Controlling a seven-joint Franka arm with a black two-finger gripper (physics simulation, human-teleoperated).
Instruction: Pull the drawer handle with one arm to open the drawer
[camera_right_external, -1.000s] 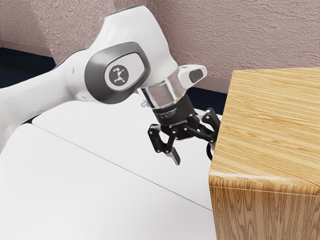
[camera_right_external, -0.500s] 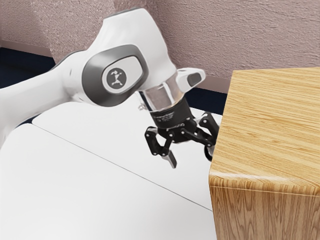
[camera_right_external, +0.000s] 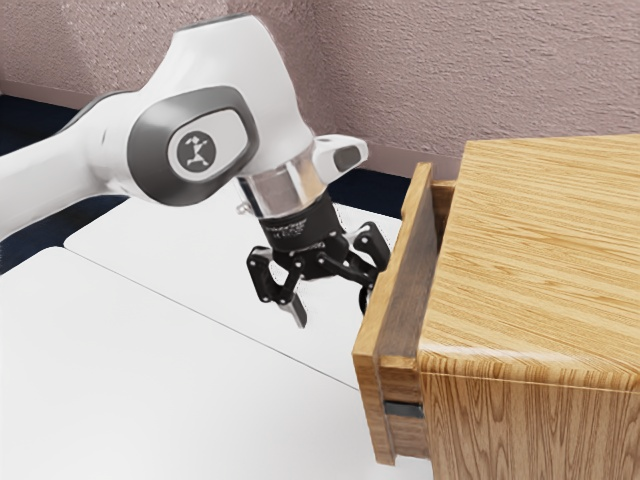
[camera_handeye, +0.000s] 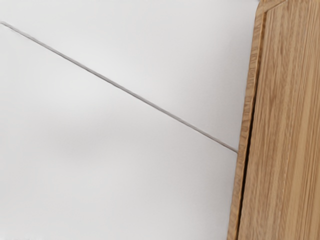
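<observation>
The light, oak-grained drawer (camera_right_external: 400, 290) stands partly open at the frame's lower right, its front panel jutting leftward from the wooden cabinet (camera_right_external: 540, 260).

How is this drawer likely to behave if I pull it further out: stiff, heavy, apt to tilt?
The drawer has a thick wooden front, so it is probably rigid and fairly heavy. It stands partly out of the wooden cabinet and looks square to it, so it likely slides straight without tilting.
</observation>
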